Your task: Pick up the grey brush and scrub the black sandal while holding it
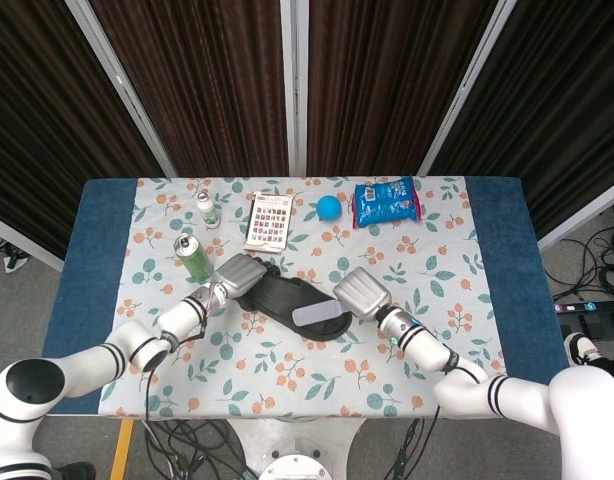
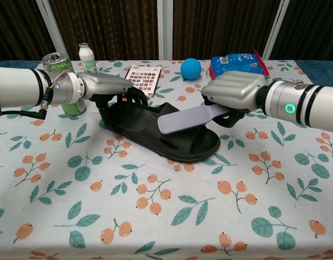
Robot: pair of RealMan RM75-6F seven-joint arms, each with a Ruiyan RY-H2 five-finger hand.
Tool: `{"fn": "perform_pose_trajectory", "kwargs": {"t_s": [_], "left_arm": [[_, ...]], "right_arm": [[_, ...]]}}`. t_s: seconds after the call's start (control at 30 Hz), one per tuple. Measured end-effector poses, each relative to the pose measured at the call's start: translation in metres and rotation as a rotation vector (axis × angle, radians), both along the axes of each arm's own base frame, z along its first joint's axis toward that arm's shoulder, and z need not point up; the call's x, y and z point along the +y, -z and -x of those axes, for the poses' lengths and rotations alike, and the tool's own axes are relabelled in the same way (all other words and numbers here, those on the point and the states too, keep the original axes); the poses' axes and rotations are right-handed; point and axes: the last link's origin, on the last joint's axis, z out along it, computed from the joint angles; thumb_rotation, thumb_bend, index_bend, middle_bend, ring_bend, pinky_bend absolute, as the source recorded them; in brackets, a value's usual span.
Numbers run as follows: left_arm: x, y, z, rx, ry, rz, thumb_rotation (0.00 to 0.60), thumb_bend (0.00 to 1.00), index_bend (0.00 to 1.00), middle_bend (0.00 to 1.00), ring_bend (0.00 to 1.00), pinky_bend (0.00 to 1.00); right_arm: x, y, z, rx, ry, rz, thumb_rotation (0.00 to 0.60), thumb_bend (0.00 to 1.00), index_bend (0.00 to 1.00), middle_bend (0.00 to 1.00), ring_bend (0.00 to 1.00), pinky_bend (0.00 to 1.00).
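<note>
Black sandal [image 2: 158, 132]: laid flat on the table, near its middle, heel end toward the left hand, toe end toward the right.

Left hand [image 2: 104, 86]: fingers are curled over the sandal's heel end and grip it; the sandal is pinned against the cloth. The same hand is seen in the head view [image 1: 239, 273].

Grey brush [image 2: 187, 118]: held by its handle in the closed right hand [image 2: 234, 95]; the brush head is extended leftward from the fingers and tilted down over the sandal's strap. Whether the bristles touch the strap cannot be told. In the head view the brush [image 1: 321, 316] is seen lying across the sandal's [image 1: 287, 300] toe half, with the right hand [image 1: 359, 293] just beside it.

Table [image 1: 97, 250]: blue top, covered with a white cloth [image 2: 155, 216] printed with leaves and orange berries.

Far side of table, well apart from the sandal: green can [image 2: 57, 64], small white bottle [image 2: 87, 57], patterned card [image 2: 143, 76], blue ball [image 2: 191, 68], blue snack bag [image 2: 237, 62].

Room: dark curtains [image 1: 207, 80] with pale upright posts behind the table; grey floor with cables [image 1: 602, 270] at the right.
</note>
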Motion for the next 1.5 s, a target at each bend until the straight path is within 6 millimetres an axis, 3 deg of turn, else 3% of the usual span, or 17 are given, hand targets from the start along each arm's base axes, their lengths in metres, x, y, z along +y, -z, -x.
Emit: {"fn": "perform_pose_trajectory", "kwargs": {"t_s": [0.2,0.43,0.63,0.83,0.97,1.13,1.33,1.5], "left_arm": [[0.000,0.001,0.001,0.006,0.007,-0.007,0.600,0.28,0.43,0.45,0.30,0.33],[-0.001,0.001,-0.001,0.013,0.019,-0.011,0.600,0.28,0.43,0.45,0.30,0.33],[-0.002,0.001,-0.002,0.019,0.018,-0.010,0.600,0.28,0.43,0.44,0.30,0.33],[-0.001,0.001,-0.003,0.023,0.022,-0.013,0.600,0.28,0.43,0.44,0.30,0.33],[-0.001,0.001,-0.003,0.025,0.023,-0.014,0.600,0.28,0.43,0.44,0.30,0.33],[-0.001,0.000,-0.002,0.025,0.022,-0.016,0.600,0.28,0.43,0.44,0.30,0.33],[-0.002,-0.001,-0.002,0.028,0.024,-0.015,0.600,0.28,0.43,0.44,0.30,0.33],[-0.002,-0.002,-0.001,0.029,0.021,-0.017,0.600,0.28,0.43,0.44,0.30,0.33]], "right_arm": [[0.013,-0.015,0.018,0.026,0.005,-0.021,0.600,0.58,1.00,1.00,1.00,1.00],[0.001,-0.031,-0.001,-0.128,0.003,0.035,0.600,0.58,1.00,1.00,1.00,1.00],[-0.012,-0.008,-0.017,-0.105,-0.031,0.044,0.600,0.58,1.00,1.00,1.00,1.00],[-0.006,0.008,-0.009,0.015,-0.079,0.018,0.600,0.58,1.00,1.00,1.00,1.00],[0.008,0.006,0.004,0.041,-0.075,-0.019,0.600,0.58,1.00,1.00,1.00,1.00],[0.018,-0.011,0.014,0.006,-0.069,-0.018,0.600,0.58,1.00,1.00,1.00,1.00],[-0.003,-0.023,-0.005,-0.128,-0.025,0.050,0.600,0.58,1.00,1.00,1.00,1.00],[-0.021,-0.007,-0.016,-0.115,-0.013,0.069,0.600,0.55,1.00,1.00,1.00,1.00]]}}
